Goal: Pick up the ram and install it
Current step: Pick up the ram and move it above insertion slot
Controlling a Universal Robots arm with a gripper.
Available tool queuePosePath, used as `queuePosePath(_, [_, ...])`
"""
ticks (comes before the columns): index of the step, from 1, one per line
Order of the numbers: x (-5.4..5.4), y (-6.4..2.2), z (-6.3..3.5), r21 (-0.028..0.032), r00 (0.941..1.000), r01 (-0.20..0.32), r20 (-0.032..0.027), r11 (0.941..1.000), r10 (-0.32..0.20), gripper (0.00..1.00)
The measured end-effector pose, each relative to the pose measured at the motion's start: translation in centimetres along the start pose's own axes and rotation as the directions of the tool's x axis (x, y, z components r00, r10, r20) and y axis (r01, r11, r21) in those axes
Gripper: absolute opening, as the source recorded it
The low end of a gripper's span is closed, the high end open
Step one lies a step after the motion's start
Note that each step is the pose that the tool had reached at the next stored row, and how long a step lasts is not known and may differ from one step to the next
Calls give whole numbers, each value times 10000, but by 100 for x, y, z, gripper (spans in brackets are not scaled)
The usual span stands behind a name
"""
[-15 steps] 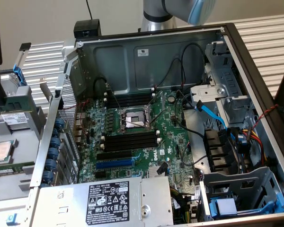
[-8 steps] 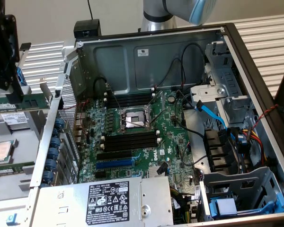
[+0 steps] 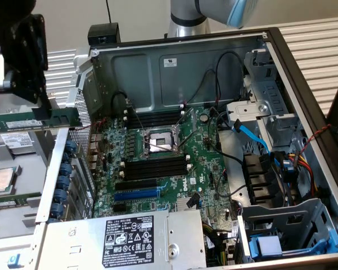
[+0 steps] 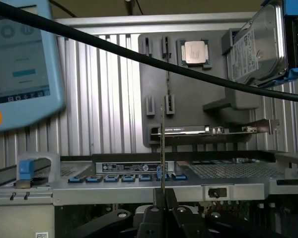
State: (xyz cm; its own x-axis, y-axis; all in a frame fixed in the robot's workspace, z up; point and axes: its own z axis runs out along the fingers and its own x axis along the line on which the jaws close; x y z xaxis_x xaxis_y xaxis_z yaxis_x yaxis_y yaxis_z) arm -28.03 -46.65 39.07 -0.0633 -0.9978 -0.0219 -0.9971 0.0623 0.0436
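Your gripper point(image 3: 44, 108) is closed on the ram point(image 3: 17, 122) at the exterior view's left. It holds the green stick level and on edge over the grey parts tray point(image 3: 11, 222), outside the open computer case point(image 3: 174, 67). A processor point(image 3: 2, 180) and a second green stick point(image 3: 11, 198) lie on the tray below.

To the right, the motherboard point(image 3: 205, 163) lies flat on the case floor. Its long black memory slots point(image 3: 155, 166) flank the processor socket point(image 3: 160, 140), well apart from the held ram. A blue expansion slot point(image 3: 135, 194) sits between those slots and the labelled power supply point(image 3: 135, 239).

On the wrist camera, the dark fingers point(image 4: 151, 223) pinch one long edge of the stick. You see it edge-on, as a thin line running out from between them. Behind it are a teach pendant point(image 4: 20, 64), a black cable point(image 4: 139, 54) and a hard drive point(image 4: 260, 44).
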Motion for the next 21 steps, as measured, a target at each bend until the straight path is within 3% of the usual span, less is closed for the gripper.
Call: queuePosePath(21, [-61,-955,-41,0,10000,-1,0,10000,1,12])
